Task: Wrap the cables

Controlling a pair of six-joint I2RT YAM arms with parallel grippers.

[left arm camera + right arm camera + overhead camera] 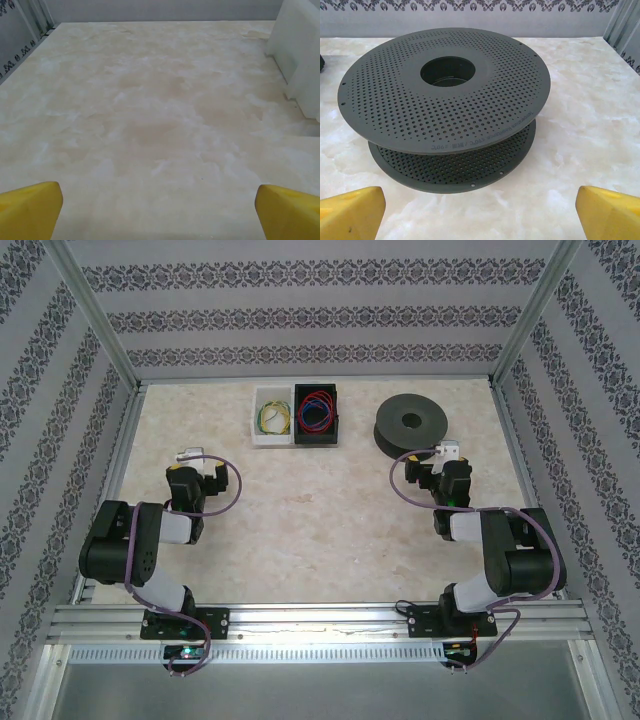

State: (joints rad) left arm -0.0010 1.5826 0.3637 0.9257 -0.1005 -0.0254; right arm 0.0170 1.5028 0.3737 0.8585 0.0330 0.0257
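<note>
The red wire (319,397) lies as loose loops in the black bin (334,420) at the back of the table, together with a blue coil (314,419). My left gripper (192,468) sits at the left, well short of the bins. It is open, and its yellow fingertips (30,210) stand wide apart over bare table (159,200). My right gripper (443,468) is open too, just in front of the dark grey perforated spool (445,95), with nothing between its fingertips (610,212). The spool carries no wire.
A white bin (256,420) with a yellow-green coil (274,417) stands left of the black bin; its wall (300,55) shows at the right of the left wrist view. Aluminium frame posts and patterned walls ring the marbled table (320,530).
</note>
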